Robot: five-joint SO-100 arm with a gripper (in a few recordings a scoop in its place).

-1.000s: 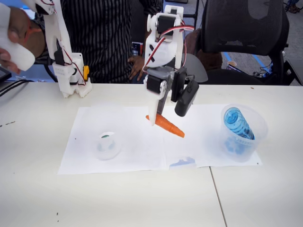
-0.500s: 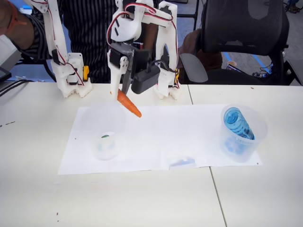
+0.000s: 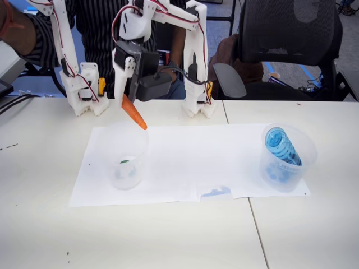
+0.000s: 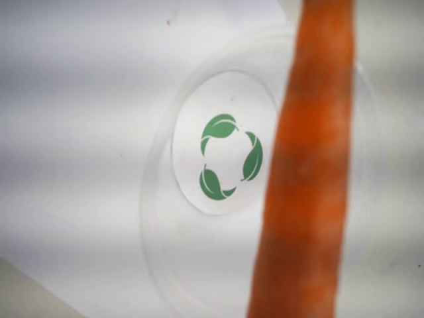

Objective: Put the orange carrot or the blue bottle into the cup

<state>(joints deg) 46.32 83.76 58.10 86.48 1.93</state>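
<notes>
Fixed view: gripper point(image 3: 127, 96) clenched on carrot point(image 3: 134, 112), held tip-down above far rim of cup point(image 3: 124, 158) near bench's left end. Bottle point(image 3: 282, 145) resting in other cup point(image 3: 287, 158) at right. Carry step nearly done; next, centre over green mark point(image 4: 230, 157), then release.

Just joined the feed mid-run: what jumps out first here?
The orange carrot hangs tip-down from the end effector, above the rim of the cup on the white paper. In the wrist view it runs just right of the cup's green leaf mark. At the fixed view's right, the blue bottle stands in another clear cup.
</notes>
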